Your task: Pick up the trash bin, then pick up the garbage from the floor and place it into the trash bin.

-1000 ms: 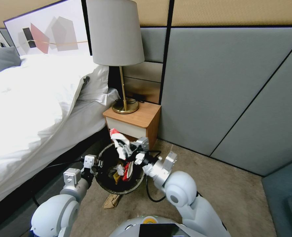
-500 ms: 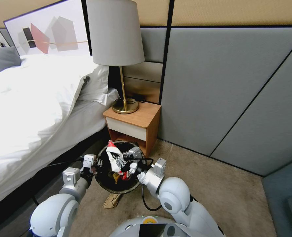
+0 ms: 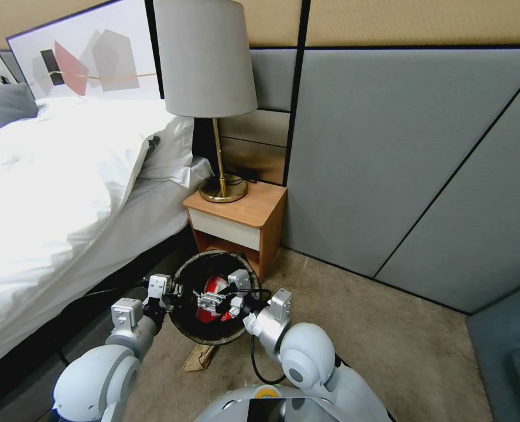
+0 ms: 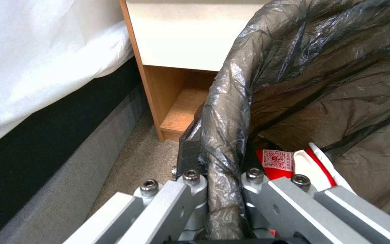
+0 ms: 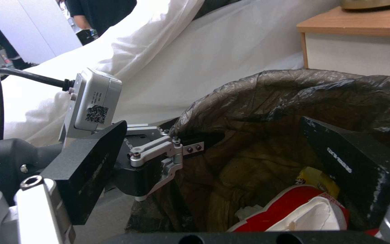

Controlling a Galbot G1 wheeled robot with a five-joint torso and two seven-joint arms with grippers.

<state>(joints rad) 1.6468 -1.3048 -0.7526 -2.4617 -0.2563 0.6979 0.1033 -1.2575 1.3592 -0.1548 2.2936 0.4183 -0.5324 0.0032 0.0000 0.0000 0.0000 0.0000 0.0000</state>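
On beige carpet floor (image 3: 353, 328) between the bed (image 3: 55, 193) and a wooden nightstand (image 3: 239, 217), the left tool (image 3: 175, 291) is clenched on the trash bin (image 3: 213, 337) rim. The right tool (image 3: 213, 302), released, is above the bin. The red-and-white wrapper (image 3: 211, 287), held above the rim a second ago, lies inside; brown paper (image 3: 197, 357) rests on the carpet.

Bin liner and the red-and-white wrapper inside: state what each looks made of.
The bin liner looks like thin plastic film, dark brown-grey and glossy: it crinkles finely and catches highlights where it folds over the rim. The red-and-white wrapper looks like printed paper or coated packaging, crumpled, with a matte white inside; which one is unclear.
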